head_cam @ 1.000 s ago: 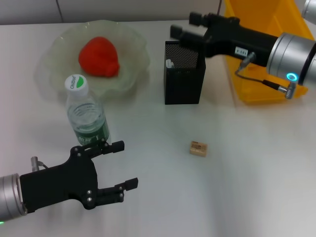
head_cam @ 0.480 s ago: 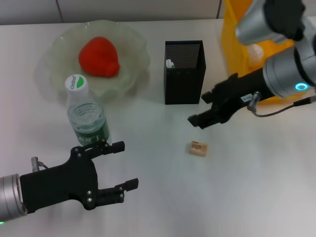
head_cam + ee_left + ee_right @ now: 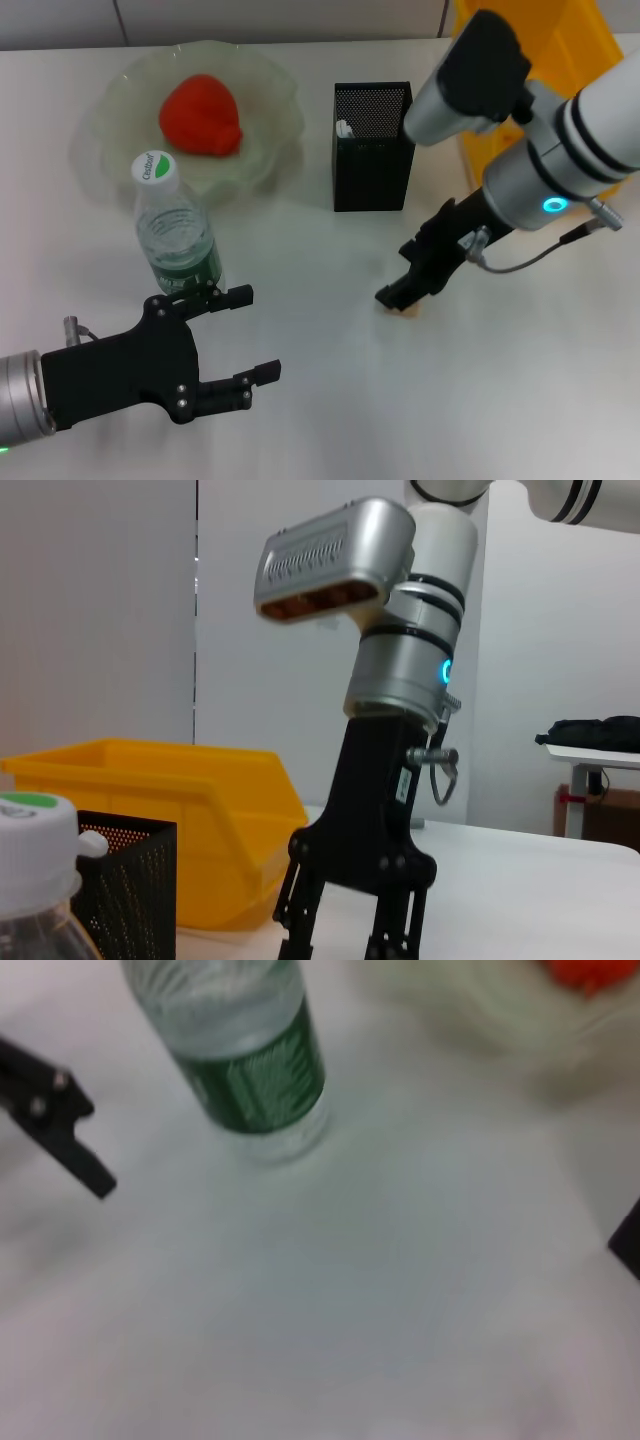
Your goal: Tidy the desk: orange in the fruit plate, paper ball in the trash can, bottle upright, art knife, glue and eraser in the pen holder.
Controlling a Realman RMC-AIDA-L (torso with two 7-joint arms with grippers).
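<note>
My right gripper (image 3: 398,290) is open and lowered onto the table over the tan eraser (image 3: 407,309), which its fingers hide almost fully. The left wrist view also shows it (image 3: 345,948), fingers pointing down and apart. The black mesh pen holder (image 3: 372,146) stands just behind it, with something white inside. The clear bottle (image 3: 176,232) with a green label stands upright. The orange (image 3: 200,112) lies in the pale fruit plate (image 3: 120,95). My left gripper (image 3: 262,333) is open and empty, just in front of the bottle.
A yellow bin (image 3: 510,60) stands at the back right, behind my right arm. The right wrist view shows the bottle (image 3: 250,1070) and a left gripper finger (image 3: 60,1125). No art knife, glue or paper ball is in view.
My right arm has swung from above the pen holder forward and down to the eraser. The left arm, bottle and orange have not moved.
</note>
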